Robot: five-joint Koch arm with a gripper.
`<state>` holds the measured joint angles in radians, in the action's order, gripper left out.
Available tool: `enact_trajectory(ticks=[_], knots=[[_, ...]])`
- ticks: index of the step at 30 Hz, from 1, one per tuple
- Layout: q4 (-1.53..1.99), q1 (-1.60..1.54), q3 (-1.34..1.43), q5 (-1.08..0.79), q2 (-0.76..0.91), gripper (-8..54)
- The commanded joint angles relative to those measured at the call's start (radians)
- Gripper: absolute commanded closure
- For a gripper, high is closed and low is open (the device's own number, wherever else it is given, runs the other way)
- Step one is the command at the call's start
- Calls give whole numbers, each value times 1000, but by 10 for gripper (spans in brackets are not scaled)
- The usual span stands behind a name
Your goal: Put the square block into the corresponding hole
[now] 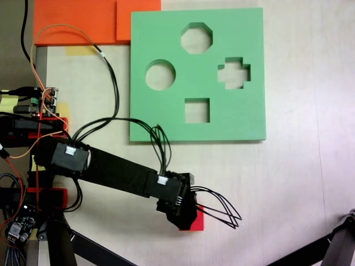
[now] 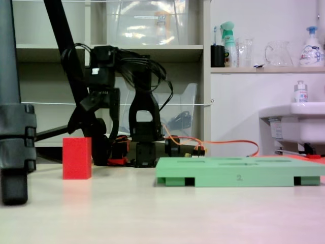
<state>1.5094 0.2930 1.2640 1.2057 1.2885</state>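
Probably light, squashy: small red foam cube point(image 1: 195, 222), lower centre, grip opposite flat sides; black gripper point(image 2: 84, 118) above, jaw state unclear.

One red foam cube point(image 1: 197, 221), one green foam board point(image 1: 166, 33) with four cut-outs, one of them square point(image 1: 197, 110), two orange foam sheets point(image 1: 72, 22), one arm point(image 1: 116, 172).

You can read one mark only: a small dark "2" on the front edge of the green foam board point(image 2: 238, 173) in a fixed view; bottle labels on the shelf stay illegible.
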Motion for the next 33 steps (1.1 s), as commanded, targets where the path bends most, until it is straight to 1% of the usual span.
enact_trajectory(ticks=[1,15,16,17,18,19,23,25,26,28,31,33], knots=[[32,20,-63,3,-6,-39],[-18,72,-61,0,-126,-36],[-20,71,-61,2,-129,-24],[-26,66,-60,6,-133,28],[-37,57,-60,12,-143,93],[-43,43,-60,18,-144,122],[-38,44,-55,18,-153,142],[-25,49,-52,8,-152,183],[-14,49,-52,6,-150,191],[-2,41,-52,5,-135,191],[26,2,-58,14,-54,192],[26,-49,-64,52,8,208]])
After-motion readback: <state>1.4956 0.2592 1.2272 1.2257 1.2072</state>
